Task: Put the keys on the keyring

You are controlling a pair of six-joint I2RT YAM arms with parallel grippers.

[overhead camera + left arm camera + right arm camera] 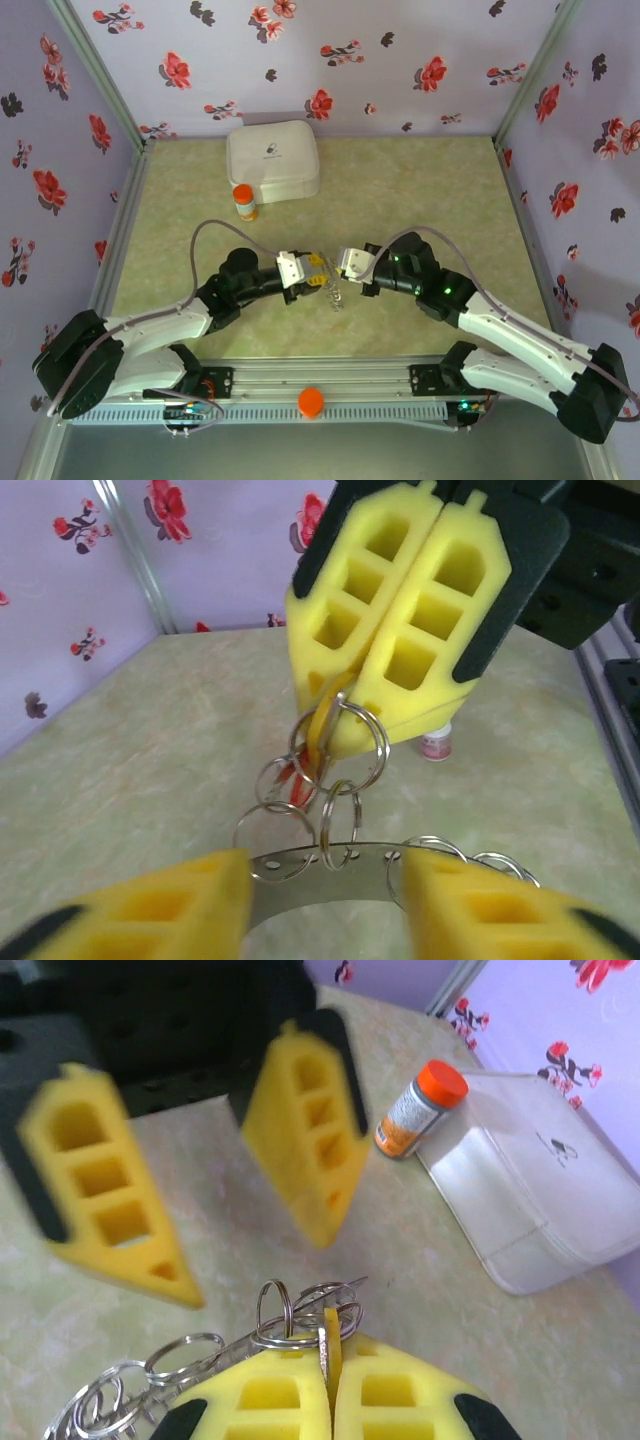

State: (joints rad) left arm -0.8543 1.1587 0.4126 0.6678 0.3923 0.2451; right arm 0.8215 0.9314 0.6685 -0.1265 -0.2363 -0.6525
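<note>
The keyring [300, 892] is a curved grey metal band with punched holes and several split rings hooked through it; it hangs high over the table between both grippers [334, 293]. My right gripper [330, 1348] is shut on the brassy yellow key [330, 1328], whose ring links into the cluster. In the left wrist view this right gripper [340, 745] pinches the yellow key [322, 725], and the red-tagged key [291, 780] dangles just below it. My left gripper [320, 872] is open, its fingers standing either side of the band, and faces the right one [252, 1258].
An orange-capped bottle [244, 202] stands in front of a white case [272, 160] at the back of the table. A small white pot [437, 743] sits on the table behind the right gripper. Flowered walls close off the left, right and back.
</note>
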